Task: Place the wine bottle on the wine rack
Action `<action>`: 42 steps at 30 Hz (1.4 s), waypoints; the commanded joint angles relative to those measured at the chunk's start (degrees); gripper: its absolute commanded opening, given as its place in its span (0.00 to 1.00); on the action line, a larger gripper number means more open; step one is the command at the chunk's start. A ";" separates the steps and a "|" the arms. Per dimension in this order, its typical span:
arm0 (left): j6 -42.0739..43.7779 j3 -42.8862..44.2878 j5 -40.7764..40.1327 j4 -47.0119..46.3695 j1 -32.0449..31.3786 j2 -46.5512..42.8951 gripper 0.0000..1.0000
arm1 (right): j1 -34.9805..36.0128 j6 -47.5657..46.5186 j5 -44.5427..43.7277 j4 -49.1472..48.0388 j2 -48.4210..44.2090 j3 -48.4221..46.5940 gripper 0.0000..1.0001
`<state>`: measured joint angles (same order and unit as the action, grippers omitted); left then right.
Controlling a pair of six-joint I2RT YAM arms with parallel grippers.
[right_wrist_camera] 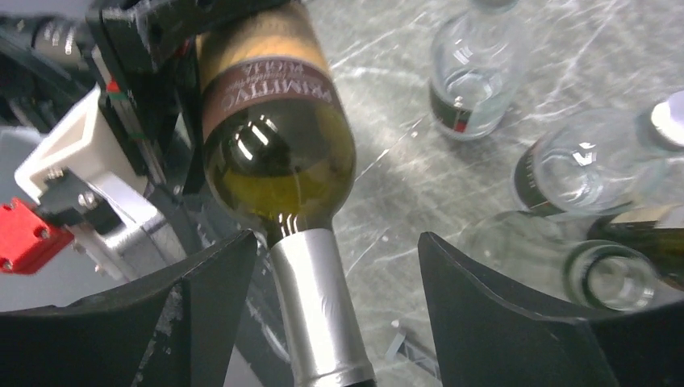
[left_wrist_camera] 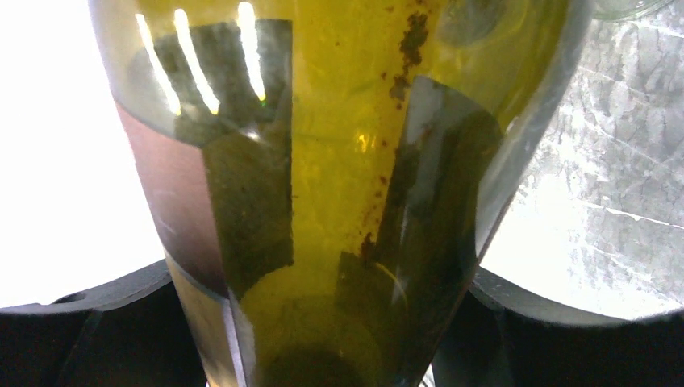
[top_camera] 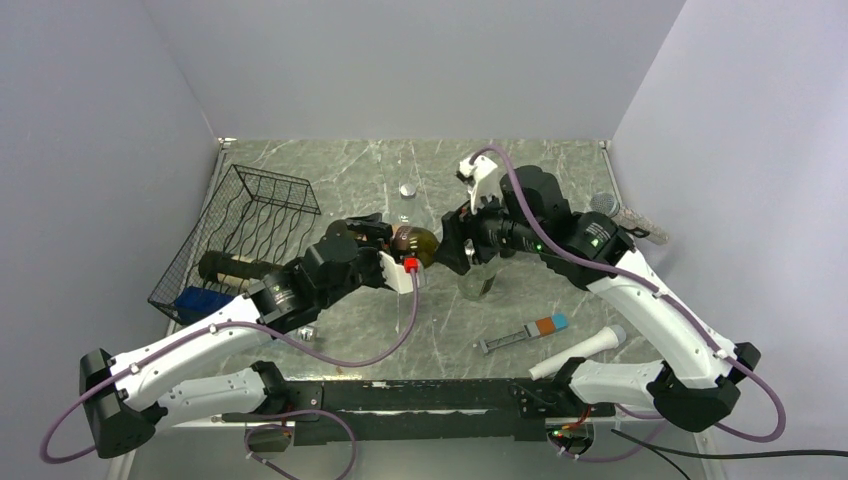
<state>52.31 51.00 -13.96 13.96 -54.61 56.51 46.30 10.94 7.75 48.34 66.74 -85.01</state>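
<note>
Mid-table, bottle (top_camera: 412,243) body clamped in left gripper (top_camera: 383,250), fingers of right gripper (right_wrist_camera: 339,310) apart either side of the neck, not touching; right should close on the neck before left lets go; rack (top_camera: 255,215) is far left.

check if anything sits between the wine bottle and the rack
Nothing visible lies between the wine bottle, held in the left hand, and the wine rack. A dark bottle already lies on the rack's near end; the far lattice looks free.

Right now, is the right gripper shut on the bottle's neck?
No, the right gripper is open, its fingers clear of the bottle on both sides.
</note>
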 commanded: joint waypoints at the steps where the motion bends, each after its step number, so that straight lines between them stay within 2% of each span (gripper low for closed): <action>1: 3.62 0.46 -1.21 -9.13 -0.65 -3.36 0.01 | -0.05 -4.17 9.87 2.50 -0.56 0.57 0.75; 4: 4.04 -0.21 -1.74 -10.56 -0.97 -3.64 0.01 | 0.06 -4.94 13.96 2.56 -0.23 1.62 0.55; 10: 4.22 -0.34 -3.09 -11.11 -1.11 -2.85 0.01 | 0.57 -5.17 16.57 2.32 1.28 2.98 0.51; 16: 4.46 -0.07 -4.15 -11.32 -1.11 -2.67 0.01 | 1.02 -5.88 17.48 2.19 2.76 3.73 0.53; 20: 4.99 0.05 -4.44 -10.98 -1.17 -2.67 0.01 | 1.52 -6.41 15.90 2.63 4.07 3.10 0.69; 23: 6.12 -0.26 -4.83 -11.02 -1.20 -2.63 0.01 | 1.92 -7.15 14.53 2.60 4.88 2.10 0.75; 30: 8.73 -0.82 -7.47 -10.26 -1.38 -1.63 0.01 | 2.72 -9.35 8.69 4.84 6.80 -3.37 0.75; 37: 9.38 -1.94 -8.49 -10.45 -1.37 -1.53 0.01 | 3.73 -11.86 4.84 3.15 6.80 -2.52 0.82; 40: 9.78 -2.35 -8.02 -11.65 -1.38 -1.47 0.01 | 4.22 -12.49 6.07 3.02 8.45 -2.84 0.79; 42: 9.65 -2.23 -7.91 -11.75 -1.37 -1.33 0.01 | 4.33 -12.73 6.28 3.06 9.50 -3.04 0.72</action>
<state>60.69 47.57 -20.91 10.55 -55.66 55.99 50.04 0.08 14.57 53.32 74.43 -86.19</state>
